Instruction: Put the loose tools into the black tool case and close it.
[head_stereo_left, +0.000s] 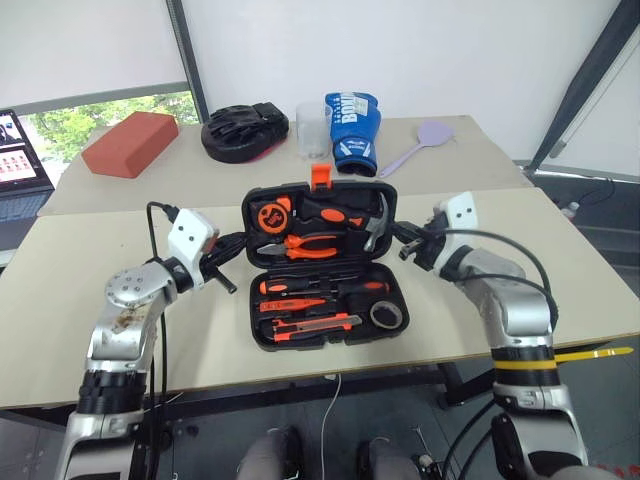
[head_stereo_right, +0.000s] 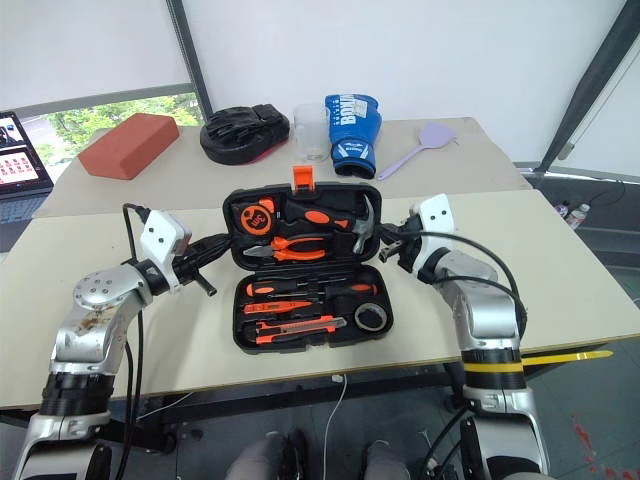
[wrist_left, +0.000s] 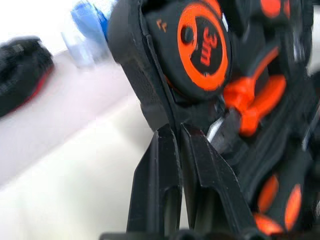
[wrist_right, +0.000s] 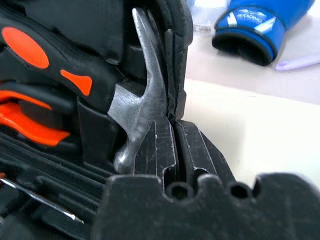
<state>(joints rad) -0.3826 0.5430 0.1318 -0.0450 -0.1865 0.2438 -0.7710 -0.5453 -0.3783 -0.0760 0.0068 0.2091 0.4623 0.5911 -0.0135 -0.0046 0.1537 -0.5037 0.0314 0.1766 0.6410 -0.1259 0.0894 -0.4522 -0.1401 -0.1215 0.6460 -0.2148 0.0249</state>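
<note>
The black moulded plastic clamshell tool case is lying open near the front edge of the pale tabletop, its lid half tilting up at the far side with the small orange latch on top. The two orange-and-black-handled screwdrivers, the orange-black utility knife and the small black tape roll are already sitting in the recesses of the near half. The left gripper is pinching the lid's left edge with its fingers pressed together, and the right gripper is doing the same on the lid's right edge, beside the steel-headed hammer. The shell is looking stiff and fairly light, though smooth and likely slippery, so gripping both side rims evenly seems best for swinging the lid shut.
</note>
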